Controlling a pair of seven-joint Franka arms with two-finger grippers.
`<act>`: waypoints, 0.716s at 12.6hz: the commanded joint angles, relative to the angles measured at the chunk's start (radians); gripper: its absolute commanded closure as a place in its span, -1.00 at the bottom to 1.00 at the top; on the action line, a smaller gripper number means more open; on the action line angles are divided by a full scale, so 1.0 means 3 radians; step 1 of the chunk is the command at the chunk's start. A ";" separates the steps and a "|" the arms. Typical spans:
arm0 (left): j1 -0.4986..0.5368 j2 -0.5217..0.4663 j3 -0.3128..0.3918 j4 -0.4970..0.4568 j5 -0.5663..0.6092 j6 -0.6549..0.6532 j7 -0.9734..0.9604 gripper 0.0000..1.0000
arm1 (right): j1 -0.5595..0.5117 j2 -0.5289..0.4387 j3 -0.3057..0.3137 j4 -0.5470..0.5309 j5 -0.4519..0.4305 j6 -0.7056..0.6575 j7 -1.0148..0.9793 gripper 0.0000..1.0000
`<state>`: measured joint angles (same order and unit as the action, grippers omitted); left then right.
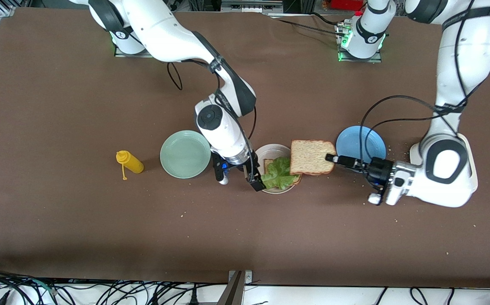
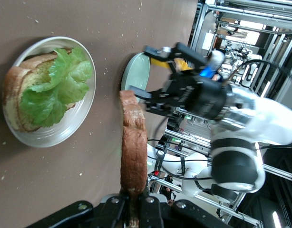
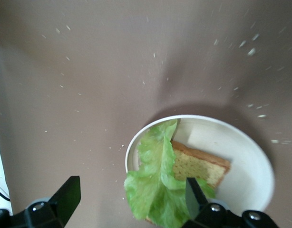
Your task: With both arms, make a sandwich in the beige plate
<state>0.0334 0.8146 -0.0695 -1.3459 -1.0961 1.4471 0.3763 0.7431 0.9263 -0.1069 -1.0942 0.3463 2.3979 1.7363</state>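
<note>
The beige plate (image 1: 275, 149) holds one slice of toast (image 3: 199, 164) with a green lettuce leaf (image 1: 278, 173) on top; the leaf hangs over the rim. My right gripper (image 1: 239, 183) stands open beside the plate, toward the mint-green plate, one finger at the leaf's edge and nothing between its fingers. In the right wrist view the lettuce (image 3: 153, 186) lies just off my right gripper (image 3: 131, 199). My left gripper (image 1: 333, 159) is shut on the edge of a second toast slice (image 1: 312, 157), held flat in the air over the plate's edge. That slice (image 2: 134, 152) shows edge-on in my left gripper (image 2: 135, 211).
A mint-green plate (image 1: 185, 153) sits beside the beige one toward the right arm's end, with a yellow squeeze bottle (image 1: 129, 162) lying past it. A blue plate (image 1: 361, 143) sits under the left arm's wrist. Crumbs dot the brown table.
</note>
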 commanded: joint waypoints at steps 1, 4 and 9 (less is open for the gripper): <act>-0.0203 0.0132 0.0012 0.0084 -0.0125 0.0283 0.0197 1.00 | -0.0226 -0.0356 0.0019 -0.0065 -0.0019 -0.0658 -0.0391 -0.95; -0.0402 0.0265 0.0012 0.0084 -0.0120 0.0544 0.0479 1.00 | -0.0462 -0.0653 0.0008 -0.0080 -0.0014 -0.1247 -0.0882 -0.95; -0.0617 0.0281 0.0027 0.0058 -0.0074 0.0994 0.0494 1.00 | -0.0881 -0.1057 -0.0022 -0.0090 -0.0060 -0.2193 -0.2302 -0.96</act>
<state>-0.1335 0.8910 -0.0764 -1.3427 -1.1022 1.7157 0.5019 0.5193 0.6671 -0.1189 -1.0928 0.3418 1.8248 1.1897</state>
